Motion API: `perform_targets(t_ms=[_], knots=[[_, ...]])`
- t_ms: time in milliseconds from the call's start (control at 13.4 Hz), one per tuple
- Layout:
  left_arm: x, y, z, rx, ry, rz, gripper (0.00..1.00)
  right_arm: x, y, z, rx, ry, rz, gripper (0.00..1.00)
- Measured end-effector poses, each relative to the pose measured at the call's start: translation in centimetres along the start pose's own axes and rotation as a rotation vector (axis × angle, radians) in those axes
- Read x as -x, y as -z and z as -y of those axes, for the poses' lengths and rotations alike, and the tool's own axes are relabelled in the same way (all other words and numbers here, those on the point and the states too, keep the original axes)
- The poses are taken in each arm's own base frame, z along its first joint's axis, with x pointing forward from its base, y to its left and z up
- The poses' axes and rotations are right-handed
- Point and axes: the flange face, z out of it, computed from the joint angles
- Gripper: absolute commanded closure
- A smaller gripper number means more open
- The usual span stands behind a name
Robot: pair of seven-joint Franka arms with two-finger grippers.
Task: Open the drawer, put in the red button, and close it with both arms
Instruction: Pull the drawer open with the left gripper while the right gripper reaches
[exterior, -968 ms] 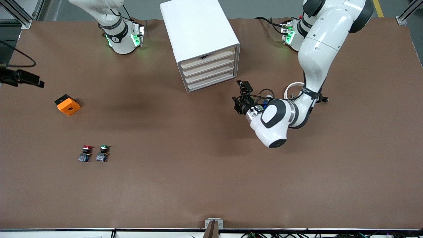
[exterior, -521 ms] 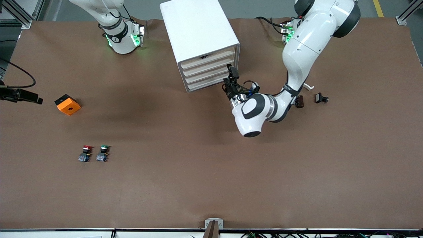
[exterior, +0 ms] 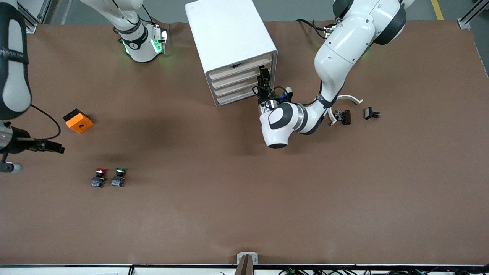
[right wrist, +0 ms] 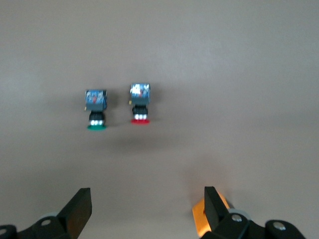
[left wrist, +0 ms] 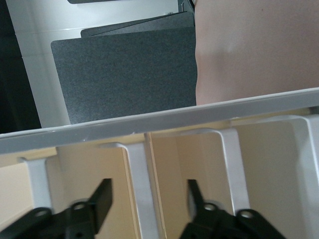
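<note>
Front view: white boxy cabinet [exterior: 229, 42] with four cream-fronted tray drawers; left gripper [exterior: 264, 78] at the drawer [exterior: 244, 78] front. Tiny red-capped push-button switch [exterior: 98, 177] lies beside its green-capped twin [exterior: 119, 177], nearer the camera than the orange cube [exterior: 78, 120].

Left wrist view: fingers [left wrist: 102, 199] part-open, straddling a rigid handle rib [left wrist: 139, 189], nothing gripped.

Right wrist view: right gripper [right wrist: 144, 211] wide open, empty, over the buttons. Red button looks light, hard and tip-prone: pinch its body.

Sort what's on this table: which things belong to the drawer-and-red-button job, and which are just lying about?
Belongs to the job:
- drawer in the white cabinet, all four shut
- red button on the table
- left tool, at the drawer fronts
- right tool, open over the buttons

Just lying about:
- green button beside the red one
- orange cube
- small dark parts toward the left arm's end
</note>
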Motion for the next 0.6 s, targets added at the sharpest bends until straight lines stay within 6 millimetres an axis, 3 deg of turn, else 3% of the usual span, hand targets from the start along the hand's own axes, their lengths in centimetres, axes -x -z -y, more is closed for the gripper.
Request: perform_targets(t_ms=[223, 596], knots=[[0.1, -0.6, -0.2, -0.041, 0.007, 0.004, 0.9, -1.9, -4.4, -0.1, 0.007, 0.002, -0.023, 0.0], [-0.3, -0.4, -0.7, -0.058, 0.031, 0.016, 0.9, -3.5, -9.0, 0.5, 0.014, 0.014, -0.067, 0.0]])
